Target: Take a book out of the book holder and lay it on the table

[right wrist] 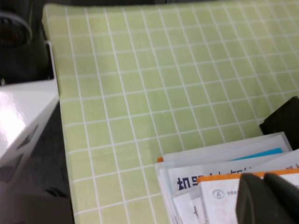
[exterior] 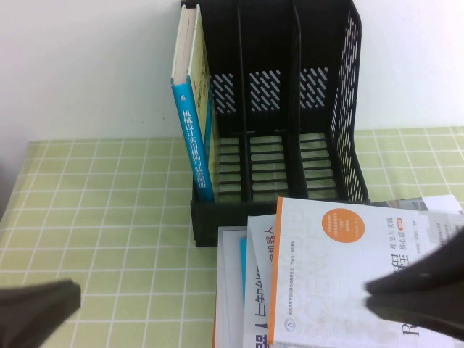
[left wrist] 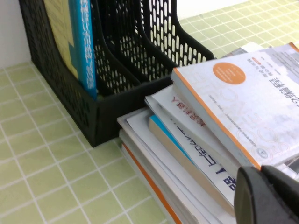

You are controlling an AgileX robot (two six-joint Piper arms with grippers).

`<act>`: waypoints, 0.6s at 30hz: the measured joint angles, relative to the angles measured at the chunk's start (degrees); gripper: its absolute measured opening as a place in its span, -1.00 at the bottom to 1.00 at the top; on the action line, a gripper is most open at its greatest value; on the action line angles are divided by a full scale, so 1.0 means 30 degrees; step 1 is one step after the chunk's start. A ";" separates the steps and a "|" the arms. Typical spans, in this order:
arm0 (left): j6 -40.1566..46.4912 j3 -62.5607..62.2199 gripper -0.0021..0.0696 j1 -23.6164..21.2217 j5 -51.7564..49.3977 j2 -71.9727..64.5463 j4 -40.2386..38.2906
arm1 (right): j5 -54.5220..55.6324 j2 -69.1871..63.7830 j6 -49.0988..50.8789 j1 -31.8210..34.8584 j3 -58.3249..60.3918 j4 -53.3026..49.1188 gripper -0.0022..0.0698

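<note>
Orange-edged and white, the top book (exterior: 341, 268) lies flat on a stack of books (exterior: 243, 290) on the green-checked counter (exterior: 109, 217), at 6 o'clock of the black book holder (exterior: 279, 116). A blue-spined book (exterior: 192, 123) stands upright in the holder's leftmost slot. The right claw (exterior: 420, 290) hovers over the top book's 3 o'clock edge, the left claw (exterior: 36, 312) high over the counter at 9 o'clock; I cannot tell either grip.

Light green tablecloth (exterior: 109, 217) with thin white grid lines, lying flat across the table up to the back edge. Plain white wall (exterior: 87, 65) directly behind it. In the right wrist view, glossy white box-shaped object (right wrist: 23, 121) just beside the cloth's edge, over dark grey floor (right wrist: 44, 186); blurred black rounded object (right wrist: 14, 28) near that same edge.
</note>
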State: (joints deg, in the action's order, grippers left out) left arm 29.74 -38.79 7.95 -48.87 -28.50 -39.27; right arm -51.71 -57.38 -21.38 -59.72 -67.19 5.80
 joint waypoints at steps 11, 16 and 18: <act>0.0975 0.6714 -0.95 0.0000 0.5330 0.3945 -0.1368 | 0.4506 0.6301 1.0239 0.0000 0.7445 -1.1014 -0.94; 0.1776 0.7881 -0.95 0.0000 0.5875 0.3976 -0.1333 | 0.5425 0.7786 2.0108 0.0000 1.1912 -1.9715 -0.94; 0.1850 0.7920 -0.95 0.0000 0.5839 0.3976 -0.1333 | 0.5553 0.7954 2.2502 0.0000 1.2921 -2.1520 -0.94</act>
State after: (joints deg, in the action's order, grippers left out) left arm 35.29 -15.02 7.95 -31.35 -16.57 -43.27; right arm -35.05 -33.52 46.12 -59.72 -28.42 -58.76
